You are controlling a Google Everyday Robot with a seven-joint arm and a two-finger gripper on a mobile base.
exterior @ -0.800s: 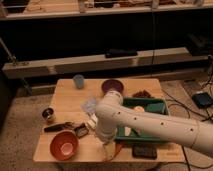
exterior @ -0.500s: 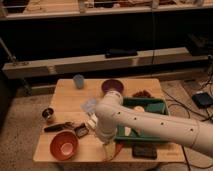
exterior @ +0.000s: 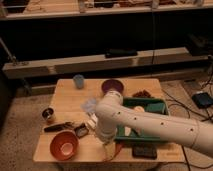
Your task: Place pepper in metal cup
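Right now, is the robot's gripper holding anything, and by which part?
Nothing looks held. The gripper hangs open at the wooden table's front edge, close beside the small slender orange-red pepper, but no grip on it shows.

The gripper [exterior: 107,149], jaws spread, hangs over the near edge of the table [exterior: 65,102]. The red bowl [exterior: 64,145] stands close on one side of the jaws and the green tray [exterior: 150,137] on the other. A dark tool [exterior: 57,126] lies between the jaws and the metal cup [exterior: 48,114], with open wood beyond it.
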